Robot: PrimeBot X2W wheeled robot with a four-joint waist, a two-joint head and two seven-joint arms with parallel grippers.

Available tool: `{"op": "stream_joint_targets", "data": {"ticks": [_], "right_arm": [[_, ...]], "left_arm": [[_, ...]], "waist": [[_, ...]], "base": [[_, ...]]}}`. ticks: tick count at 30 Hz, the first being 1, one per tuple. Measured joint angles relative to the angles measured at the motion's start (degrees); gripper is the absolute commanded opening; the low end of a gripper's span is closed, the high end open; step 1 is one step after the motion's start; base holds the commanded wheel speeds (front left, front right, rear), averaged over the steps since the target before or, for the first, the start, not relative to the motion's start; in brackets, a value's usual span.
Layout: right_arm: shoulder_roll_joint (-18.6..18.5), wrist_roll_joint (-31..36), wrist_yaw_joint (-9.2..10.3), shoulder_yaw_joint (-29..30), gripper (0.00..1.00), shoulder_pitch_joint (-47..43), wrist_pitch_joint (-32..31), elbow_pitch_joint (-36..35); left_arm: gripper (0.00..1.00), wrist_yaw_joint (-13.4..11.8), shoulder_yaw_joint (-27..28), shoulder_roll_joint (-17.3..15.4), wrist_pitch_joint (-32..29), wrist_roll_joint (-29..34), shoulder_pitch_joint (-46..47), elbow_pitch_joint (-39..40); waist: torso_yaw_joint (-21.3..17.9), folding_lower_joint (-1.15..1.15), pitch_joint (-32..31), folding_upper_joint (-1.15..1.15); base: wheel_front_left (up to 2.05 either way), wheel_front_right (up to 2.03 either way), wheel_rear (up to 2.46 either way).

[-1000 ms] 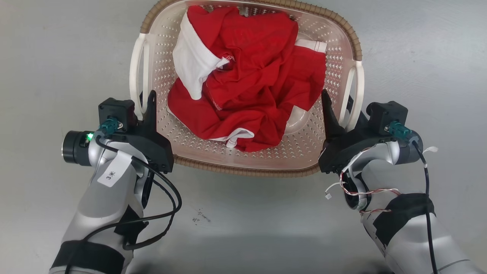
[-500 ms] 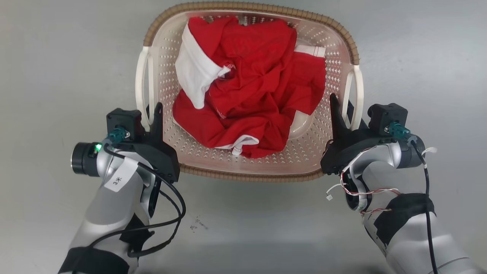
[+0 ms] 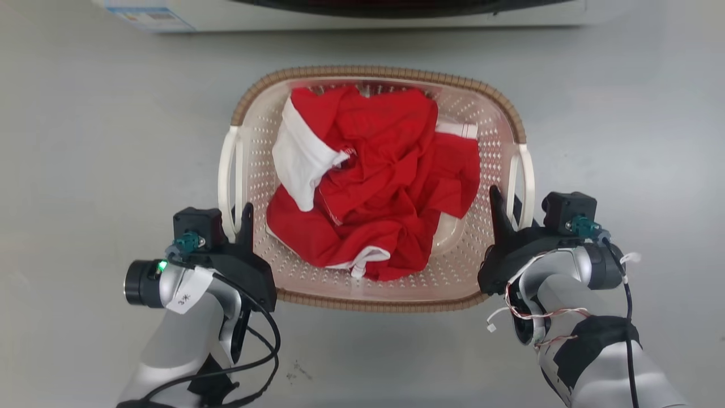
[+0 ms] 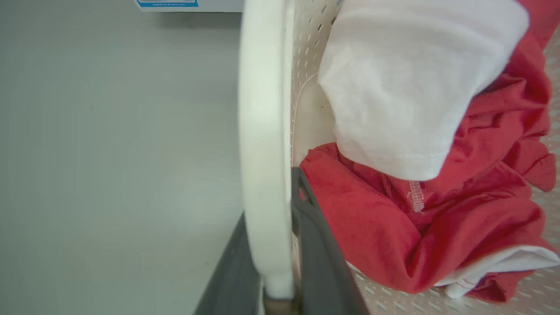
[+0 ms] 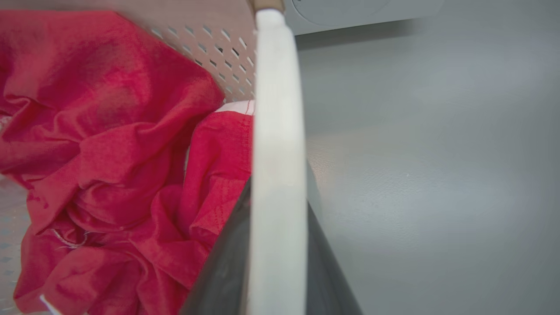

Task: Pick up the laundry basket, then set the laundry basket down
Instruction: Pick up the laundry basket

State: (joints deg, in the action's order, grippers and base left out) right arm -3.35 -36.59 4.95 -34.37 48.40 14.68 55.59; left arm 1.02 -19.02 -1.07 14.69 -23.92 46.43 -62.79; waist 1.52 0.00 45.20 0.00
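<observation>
Here the laundry basket (image 3: 374, 72) sits in the middle of the head view over the grey floor (image 3: 113, 141), its long sides running left to right; whether its base touches the floor I cannot tell. A crumpled red garment (image 3: 385, 187) with a white band (image 3: 300, 164) lies heaped inside it. The left handle (image 3: 227, 175) and the right handle (image 3: 529, 181) stand out from the short ends.

The left jaws are pinching the near end of the left handle: in the left wrist view the white bar (image 4: 264, 131) runs up between the two dark fingers (image 4: 319, 253), one inside the basket wall and one outside. The right jaws clamp the right handle the same way, with the bar (image 5: 278, 131) between the fingers (image 5: 218, 271).

Both arms reach forward from the bottom edge, the left arm (image 3: 181, 340) and the right arm (image 3: 600, 362), bent inward at the wrist, fingers pointing away from the robot.

A white appliance (image 3: 351, 21) lines the top edge, well apart from the basket.
</observation>
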Motion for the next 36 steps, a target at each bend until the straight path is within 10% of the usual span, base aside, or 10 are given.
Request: {"op": "stream_joint_targets", "data": {"ticks": [36], "right_arm": [[0.2, -15.8, -1.58, -14.2, 0.00, -18.0, -7.9, 2.3]], "left_arm": [[0.00, 0.5, -8.3, -0.1, -4.8, -10.1, -19.0, -5.6]], "waist": [[-0.5, -0.01, -29.1, -0.01]], "base": [[0.00, 0.00, 0.00]]}}
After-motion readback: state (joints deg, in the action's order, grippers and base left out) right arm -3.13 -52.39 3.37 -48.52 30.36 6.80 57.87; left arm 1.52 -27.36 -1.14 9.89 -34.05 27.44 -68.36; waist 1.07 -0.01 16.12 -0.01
